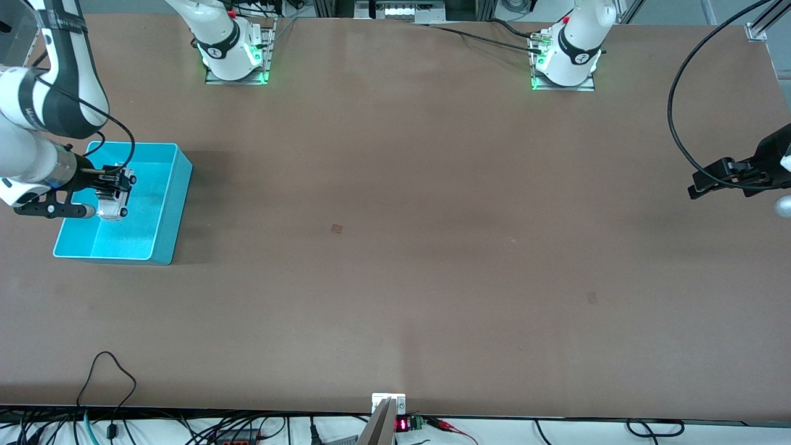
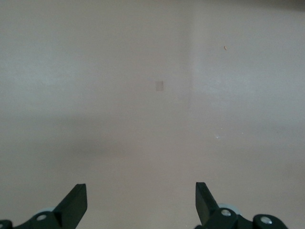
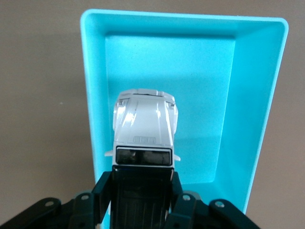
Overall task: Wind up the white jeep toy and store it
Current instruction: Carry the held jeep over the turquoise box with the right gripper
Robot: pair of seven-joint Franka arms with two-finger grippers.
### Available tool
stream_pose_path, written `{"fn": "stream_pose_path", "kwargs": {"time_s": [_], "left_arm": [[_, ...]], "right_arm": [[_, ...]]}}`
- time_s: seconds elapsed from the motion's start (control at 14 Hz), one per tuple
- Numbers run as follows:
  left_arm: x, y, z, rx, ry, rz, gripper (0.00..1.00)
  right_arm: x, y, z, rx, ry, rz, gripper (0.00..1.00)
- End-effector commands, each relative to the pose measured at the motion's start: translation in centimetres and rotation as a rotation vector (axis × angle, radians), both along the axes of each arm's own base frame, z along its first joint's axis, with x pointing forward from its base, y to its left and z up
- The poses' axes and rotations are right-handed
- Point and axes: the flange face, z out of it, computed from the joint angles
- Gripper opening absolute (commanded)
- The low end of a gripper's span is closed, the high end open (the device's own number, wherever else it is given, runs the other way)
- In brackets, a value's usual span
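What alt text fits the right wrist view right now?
The right claw grips the white jeep toy by its black roof end, holding it over the inside of the turquoise bin. Brown table shows around the bin.

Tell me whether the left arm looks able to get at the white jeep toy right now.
Probably not: the white jeep toy is held in the right claw over the turquoise bin, while the open left claw waits at the table's left-arm end.

The white jeep toy (image 1: 115, 199), black-roofed, hangs level over the turquoise bin (image 1: 176, 204), clamped by its sides.
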Motion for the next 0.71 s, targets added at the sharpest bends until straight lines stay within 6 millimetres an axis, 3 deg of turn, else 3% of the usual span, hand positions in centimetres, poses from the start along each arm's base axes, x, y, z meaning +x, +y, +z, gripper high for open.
{"fn": "stream_pose_path", "kwargs": {"time_s": [0.0,0.21,0.64], "left_arm": [[-0.3,0.6,-0.1,-0.018,0.000,0.020,1.00],[-0.1,1.3,-0.2,-0.017,-0.006,0.028,1.00],[-0.1,1.3,-0.1,-0.017,-0.009,0.028,1.00]], "right_arm": [[-1.5,-1.0,-2.0,-0.006,-0.019,0.034,0.01],[-3.5,-0.6,-5.5,0.011,-0.008,0.069,0.01],[-5.7,-2.0,-8.8,-0.005,0.040,0.085,0.03]]}}
